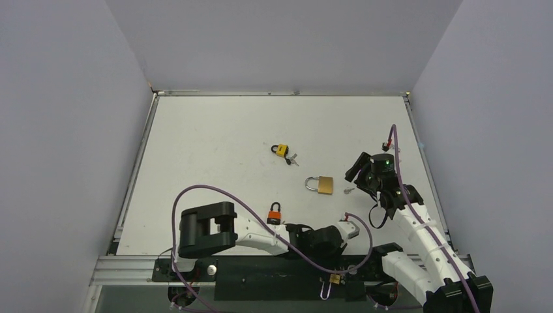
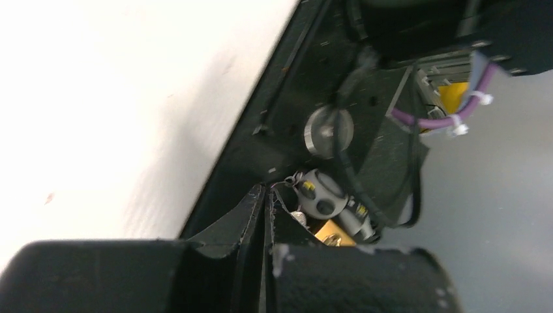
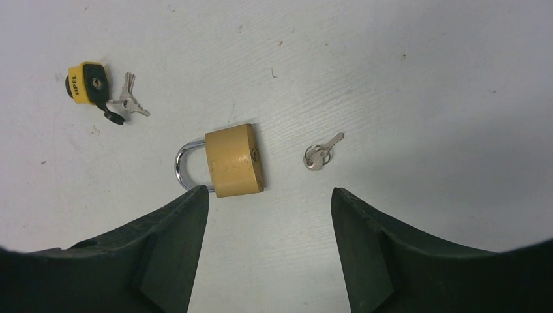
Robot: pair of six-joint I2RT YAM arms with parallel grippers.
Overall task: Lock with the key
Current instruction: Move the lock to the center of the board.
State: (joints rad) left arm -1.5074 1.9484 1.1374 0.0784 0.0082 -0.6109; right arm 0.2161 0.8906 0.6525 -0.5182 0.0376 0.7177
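- The right claw [image 3: 266,199] hangs above the white surface [image 3: 404,59], spread wide and holding nothing. Its two dark fingers [image 3: 176,228] frame the work in the wrist view.
- Between those fingers lies the squat brass padlock with a steel shackle [image 3: 233,160], flat on its side. Its keyhole end faces the small silver key on a ring [image 3: 319,155], which rests just beside it without touching.
- One leg of the shackle runs behind a fingertip, so I cannot tell whether it is seated.
- The left claw [image 2: 264,215] is pinched together on nothing, moving low by the arm bases at the near edge.
- Farther out lie a yellow-and-black padlock with its own keys [image 3: 85,83] and, in the top view, a small orange padlock [image 1: 275,213] near the left arm.
- The step in hand looks like the reach for the key; nothing is grasped yet.
- The next move calls for centring the right claw over the key, lowering to the surface, and pinching the thin key by its head so the blade stays free. The padlock body will probably need steadying.
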